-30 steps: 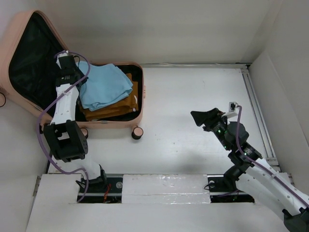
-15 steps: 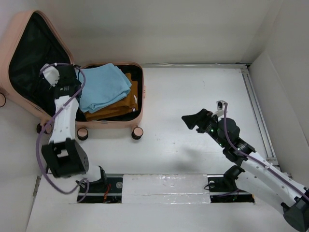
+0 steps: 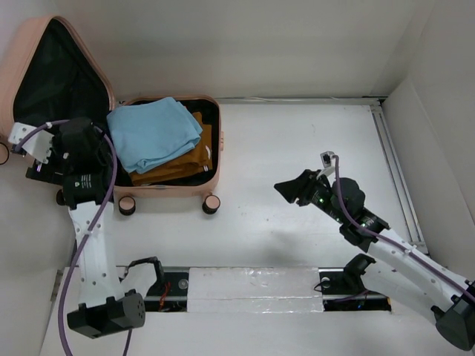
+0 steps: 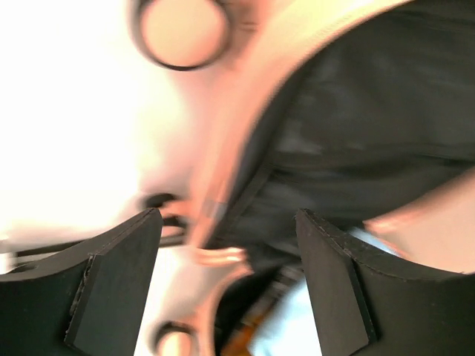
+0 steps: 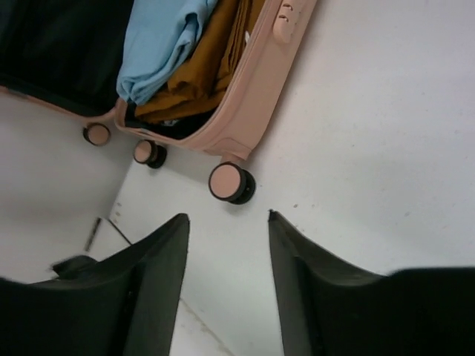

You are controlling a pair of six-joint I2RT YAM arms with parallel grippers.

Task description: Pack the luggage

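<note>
The suitcase (image 3: pixel 215 148) is laid open at the far left of the table (image 3: pixel 297 133). Its wheels (image 3: pixel 211 204) are turned toward the arm bases, so its long axis runs from near to far. The lid is tipped up on the left of the base shell, with its black lining exposed. The base shell is filled with a folded blue cloth (image 3: pixel 152 133), which is laid on top of mustard-brown clothing (image 3: pixel 185 159).

The left gripper (image 4: pixel 226 285) is held at the near left corner of the suitcase lid. Its fingers are spread wide apart and nothing is held between them. Whether the lid is touched by them cannot be told, as the left wrist view is badly blurred.

The right gripper (image 5: pixel 226 274) is held above bare table, well to the right of the suitcase and aimed toward it. Its fingers are likewise parted, and nothing is gripped or touched.

Only in the top view are the whole suitcase and both arms seen together. In the right wrist view the suitcase's right side wall is seen from above, with a small pink lock (image 5: pixel 284 18) on it. In the left wrist view some wheels, the pink rim and the black lining are shown up close.
</note>
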